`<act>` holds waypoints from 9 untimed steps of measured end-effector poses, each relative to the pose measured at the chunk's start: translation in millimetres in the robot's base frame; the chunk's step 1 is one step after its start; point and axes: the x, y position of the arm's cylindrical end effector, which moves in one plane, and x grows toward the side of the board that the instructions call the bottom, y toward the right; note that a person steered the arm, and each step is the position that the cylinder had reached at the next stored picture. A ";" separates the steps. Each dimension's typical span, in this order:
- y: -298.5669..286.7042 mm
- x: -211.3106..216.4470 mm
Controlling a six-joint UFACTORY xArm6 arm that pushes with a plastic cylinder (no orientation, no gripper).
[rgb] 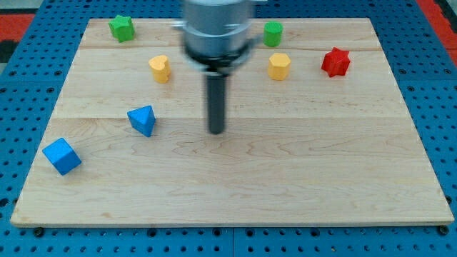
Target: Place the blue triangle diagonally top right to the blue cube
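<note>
blue triangle block (pixel 143 120) sits left of my tip (pixel 216 131), well apart; blue cube block (pixel 61 156) lower-left; bare rod, holding nothing.

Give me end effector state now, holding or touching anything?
My tip: bare rod, nothing to open or close, holding nothing. It touches no block and sits to the view's right of the blue triangle, with a gap between them.

Colours on the pale wooden worktop (pixel 285 178)

The blue triangle (pixel 143 120) and the blue cube (pixel 62 156) had the same bright blue. Two green blocks, a star-like one (pixel 122 28) and a rounder one (pixel 273 33), two yellow blocks (pixel 160 68) (pixel 279 66) and one red star-like block (pixel 335 62) were there. The rod with my tip (pixel 216 131) was dark grey. The pegboard (pixel 435 86) around was blue with dark holes.
</note>
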 end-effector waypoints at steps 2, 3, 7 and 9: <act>-107.9 -1.2; -102.0 -3.3; -190.9 -113.7; -200.8 -46.8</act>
